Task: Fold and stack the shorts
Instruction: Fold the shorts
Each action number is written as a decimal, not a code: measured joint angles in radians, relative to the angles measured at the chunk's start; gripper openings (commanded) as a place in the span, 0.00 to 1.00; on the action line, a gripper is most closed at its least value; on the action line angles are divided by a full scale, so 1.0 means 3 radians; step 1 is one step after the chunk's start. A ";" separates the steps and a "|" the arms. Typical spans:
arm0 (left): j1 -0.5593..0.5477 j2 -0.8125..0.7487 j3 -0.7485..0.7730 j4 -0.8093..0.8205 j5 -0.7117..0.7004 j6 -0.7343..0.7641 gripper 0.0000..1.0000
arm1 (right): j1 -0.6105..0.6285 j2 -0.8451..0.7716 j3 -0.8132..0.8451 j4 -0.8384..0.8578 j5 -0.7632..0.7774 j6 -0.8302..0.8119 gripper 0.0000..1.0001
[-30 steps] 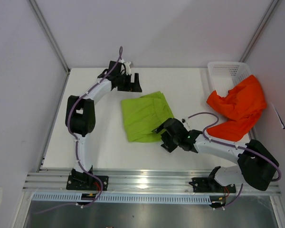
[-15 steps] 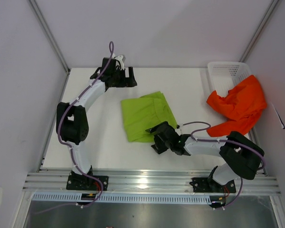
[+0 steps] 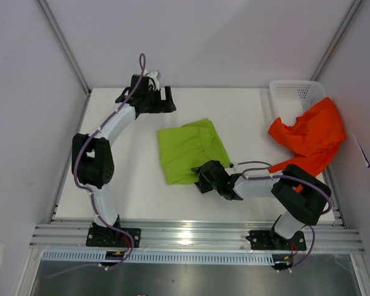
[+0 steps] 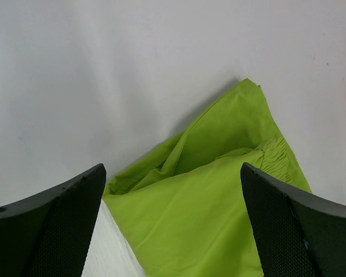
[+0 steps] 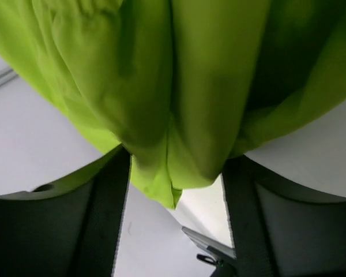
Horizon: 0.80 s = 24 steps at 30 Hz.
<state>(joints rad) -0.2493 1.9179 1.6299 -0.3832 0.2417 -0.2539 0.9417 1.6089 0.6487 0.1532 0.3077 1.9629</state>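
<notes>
Right hand fingers straddle a bunched fold at the near edge of the lime green shorts, which lie in the middle of the table; can't tell if it's clamped. Left hand has its fingers wide apart near the far edge, holding nothing. Orange-red shorts are draped over the white mesh basket, far right.

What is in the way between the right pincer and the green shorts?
Nothing visible. The right pincer has the lime green soft cloth shorts bunched between its two fingers.

Green shorts rumpled on table — L hand wide
</notes>
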 measured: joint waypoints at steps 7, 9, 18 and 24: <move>0.0015 -0.0008 -0.0024 0.0004 -0.0010 0.0000 0.99 | -0.0217 0.0130 0.0181 -0.0352 0.0005 -0.0210 0.07; 0.0017 -0.0011 -0.0057 0.0008 -0.0010 -0.0001 0.99 | -0.0263 0.0130 0.0249 -0.0455 0.0010 -0.0364 0.00; 0.0017 -0.0100 -0.0453 0.0074 -0.0009 -0.0034 0.99 | -0.0507 0.0245 0.0668 -0.1003 -0.0342 -0.1798 0.00; 0.0017 -0.0184 -0.0785 0.0201 0.0039 -0.0099 0.99 | -0.1157 -0.0004 0.0271 -0.0738 -0.0992 -0.2789 0.00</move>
<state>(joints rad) -0.2443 1.8626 1.3945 -0.3229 0.2535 -0.2836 0.5945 1.6077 0.7300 -0.0681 0.0101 1.1263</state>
